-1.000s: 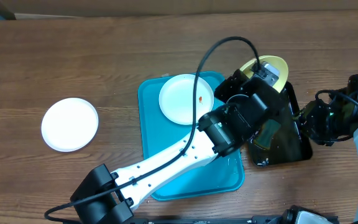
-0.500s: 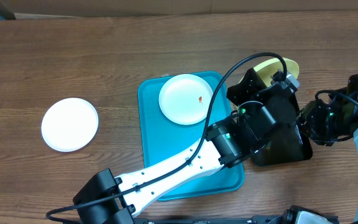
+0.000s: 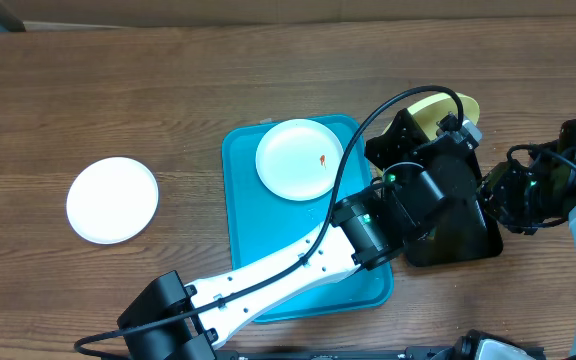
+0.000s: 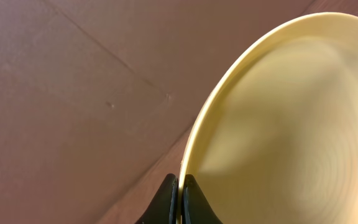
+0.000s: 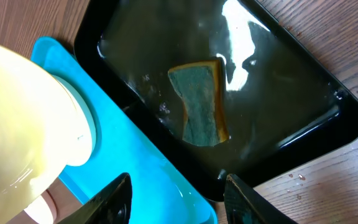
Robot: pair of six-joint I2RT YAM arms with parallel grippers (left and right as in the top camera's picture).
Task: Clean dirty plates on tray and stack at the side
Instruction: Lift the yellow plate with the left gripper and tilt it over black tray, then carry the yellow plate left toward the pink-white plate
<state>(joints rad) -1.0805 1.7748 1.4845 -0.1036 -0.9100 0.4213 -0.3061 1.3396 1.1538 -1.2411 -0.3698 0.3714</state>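
Note:
My left gripper (image 4: 179, 199) is shut on the rim of the pale yellow plate (image 4: 291, 130) and holds it tilted above the black tray; the plate also shows in the overhead view (image 3: 446, 104). A white plate (image 3: 298, 158) with a small red-orange smear lies at the far end of the blue tray (image 3: 253, 270). Another white plate (image 3: 112, 199) lies on the table at the left. My right gripper (image 5: 178, 196) is open and empty, hovering over the right edge of the black tray (image 5: 291, 106), which holds a green and yellow sponge (image 5: 201, 102) in liquid.
The black tray (image 3: 473, 235) sits right of the blue tray, touching its edge. My left arm (image 3: 298, 250) crosses the blue tray diagonally. My right arm (image 3: 548, 190) is at the right edge. The table is brown wood (image 3: 118, 90).
My left gripper has carried the yellow plate a little to the right over the black tray during the first half second, then stayed still. The right arm has not moved.

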